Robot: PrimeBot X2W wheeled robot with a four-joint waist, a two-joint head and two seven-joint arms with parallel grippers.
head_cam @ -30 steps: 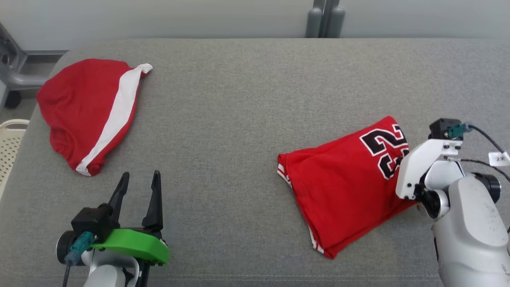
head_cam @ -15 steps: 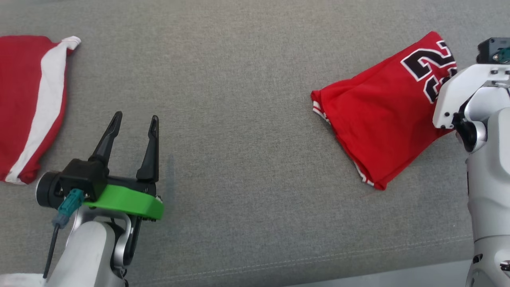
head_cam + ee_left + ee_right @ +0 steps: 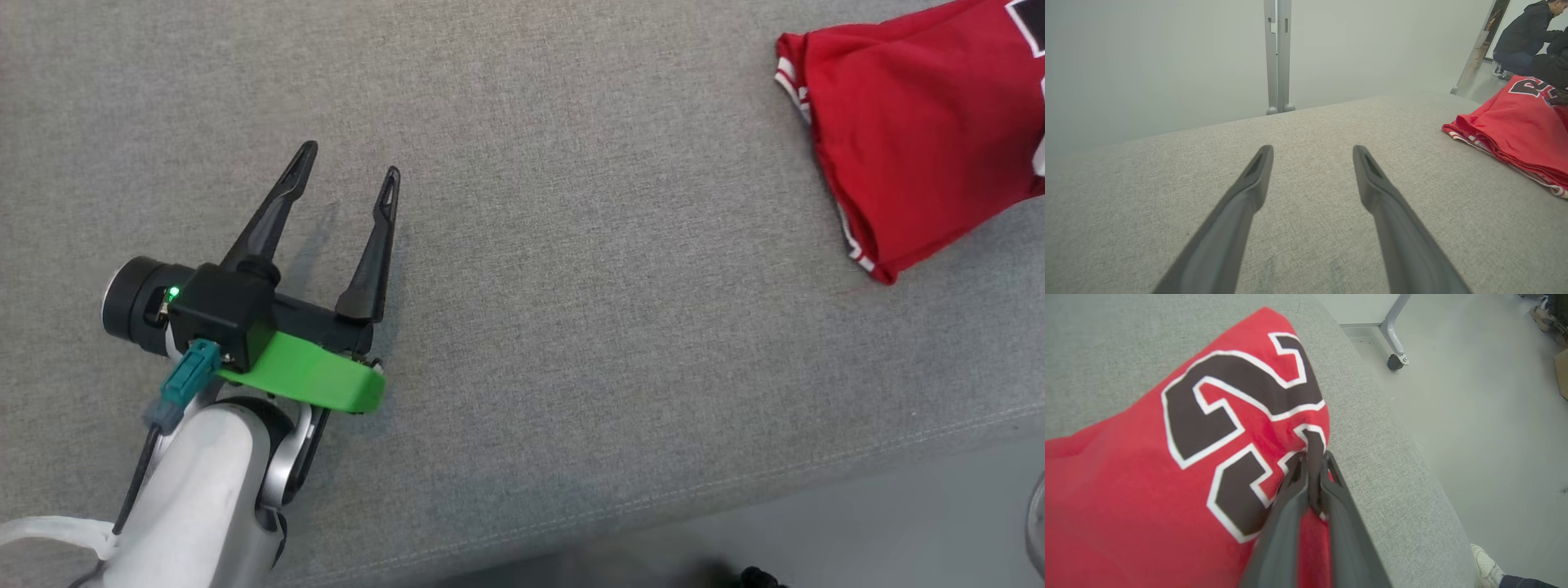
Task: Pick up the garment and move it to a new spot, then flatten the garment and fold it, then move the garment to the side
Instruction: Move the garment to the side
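The garment (image 3: 922, 139) is a folded red jersey with black, white-edged numbers, lying at the upper right of the head view on the grey cushion. In the right wrist view my right gripper (image 3: 1312, 457) is shut on a pinch of the garment (image 3: 1167, 465) beside the number, close to the cushion's edge. My left gripper (image 3: 347, 167) hovers over bare cushion at the left of the head view, open and holding nothing. The left wrist view shows its two fingers (image 3: 1257, 171) spread apart, with the garment (image 3: 1519, 122) lying off to the right.
The grey cushion (image 3: 571, 286) ends in a seamed front edge low in the head view, with pale floor (image 3: 857, 531) beyond. The right wrist view shows floor, a wheeled table leg (image 3: 1392, 339) and a person's shoe (image 3: 1484, 565). A crouching person (image 3: 1523, 36) is far off.
The head camera has tilted down and turned, so the other red and white cloth has left the picture and the jersey sits at the upper right. Both grippers keep their states.
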